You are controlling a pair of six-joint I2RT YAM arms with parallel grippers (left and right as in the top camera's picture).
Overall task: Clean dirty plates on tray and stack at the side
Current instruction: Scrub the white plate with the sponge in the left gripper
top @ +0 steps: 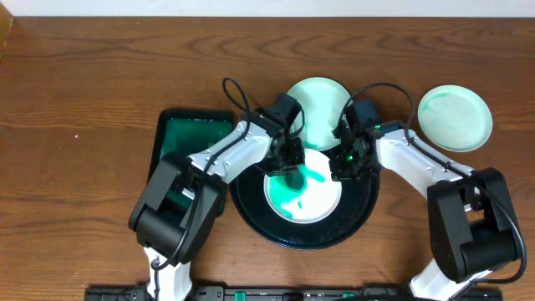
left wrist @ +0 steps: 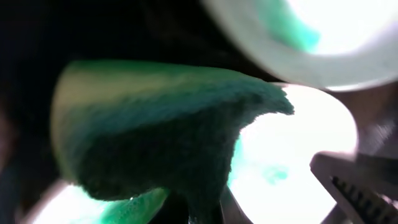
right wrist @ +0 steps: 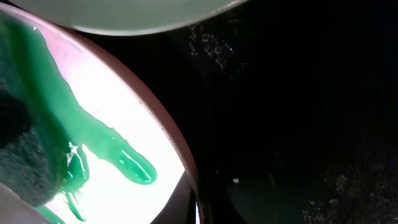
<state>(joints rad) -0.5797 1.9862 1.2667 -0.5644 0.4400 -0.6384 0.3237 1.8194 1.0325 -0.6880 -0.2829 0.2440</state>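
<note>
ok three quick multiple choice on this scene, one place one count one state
1. Where is the smeared plate? A in the round dark tray B on a shelf C in a sink
2. Plates in the overhead view? A two B three C five
3. The left gripper is A open, empty B shut on the sponge C out of view
A, the dark rim rings it; B, smeared plate, rear plate, right plate; B, sponge fills its grip.
</note>
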